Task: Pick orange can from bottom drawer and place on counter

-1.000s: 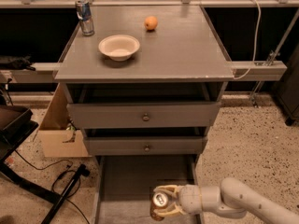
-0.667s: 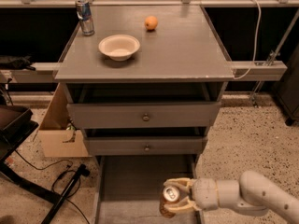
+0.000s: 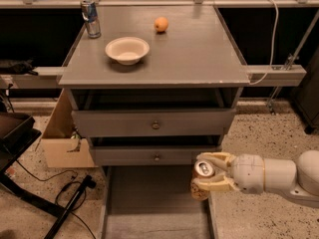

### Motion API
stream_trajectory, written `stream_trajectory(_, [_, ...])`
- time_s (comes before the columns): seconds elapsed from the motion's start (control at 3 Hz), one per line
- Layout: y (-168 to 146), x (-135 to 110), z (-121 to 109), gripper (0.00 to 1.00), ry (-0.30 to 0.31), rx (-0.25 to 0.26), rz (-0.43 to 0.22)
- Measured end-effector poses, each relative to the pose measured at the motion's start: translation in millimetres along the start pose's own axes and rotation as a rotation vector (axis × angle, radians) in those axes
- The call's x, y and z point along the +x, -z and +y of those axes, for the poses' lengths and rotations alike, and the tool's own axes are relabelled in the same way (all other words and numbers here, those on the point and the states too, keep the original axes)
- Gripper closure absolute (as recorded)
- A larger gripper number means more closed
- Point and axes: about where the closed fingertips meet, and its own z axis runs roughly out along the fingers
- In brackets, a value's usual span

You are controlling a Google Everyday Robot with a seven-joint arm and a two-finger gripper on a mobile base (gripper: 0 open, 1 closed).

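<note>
My gripper (image 3: pixel 212 176) reaches in from the right and is shut on the orange can (image 3: pixel 202 179), whose silver top faces up. It holds the can upright above the right side wall of the open bottom drawer (image 3: pixel 149 203), just below the middle drawer's front. The counter (image 3: pixel 194 54) lies above, well higher than the can.
On the counter stand a white bowl (image 3: pixel 127 49), a slim silver-blue can (image 3: pixel 90 17) at the back left and a round orange fruit (image 3: pixel 160 24). Two upper drawers with knobs (image 3: pixel 155 125) are partly open. A cardboard box (image 3: pixel 62 138) and cables lie on the floor at left.
The gripper has lifted the orange can up out of the bottom drawer and moved it toward the drawer's right side.
</note>
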Motion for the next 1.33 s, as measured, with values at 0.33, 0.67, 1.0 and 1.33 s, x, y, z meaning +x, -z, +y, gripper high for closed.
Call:
stream_trajectory(0.33, [0.0, -0.1, 0.0, 1.00, 0.000, 0.000, 0.000])
stream_trajectory(0.67, [17.8, -25.3, 0.1, 1.00, 0.042, 0.046, -0.005])
stream_trajectory(1.0, [61.5, -80.8, -17.3, 1.00, 0.061, 0.159, -0.038])
stream_trajectory(1.33, [111.1, -147.1, -55.0, 1.00, 0.049, 0.277, -0.090])
